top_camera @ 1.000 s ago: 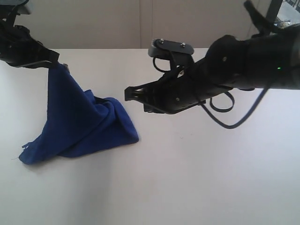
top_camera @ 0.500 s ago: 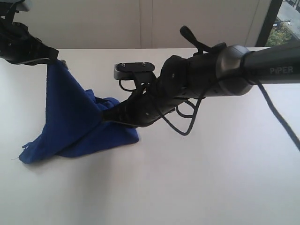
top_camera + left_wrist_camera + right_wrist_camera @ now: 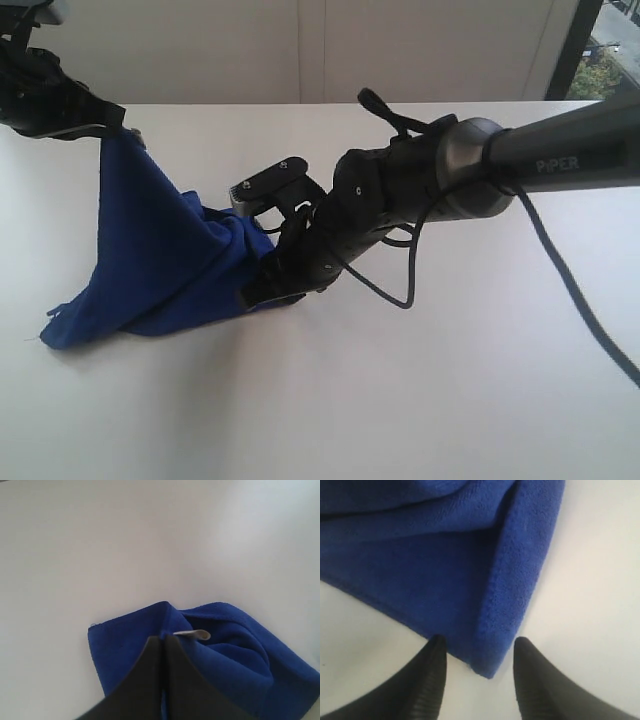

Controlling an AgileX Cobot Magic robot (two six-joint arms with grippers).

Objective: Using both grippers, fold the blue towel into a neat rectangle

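On the white surface, at its left, the blue towel stands bunched like a tent, its long axis slanting from raised peak to near-left corner. The left end effector is clamped on the peak. The right end effector, jaws spread, straddles the low right corner.

blue towel corner hidden behind right gripper; left gripper cropped

I see my right tool with its ribbed black fingers spread wide, one on each side of the blue towel's folded corner, which lies unpinched on the white tabletop.
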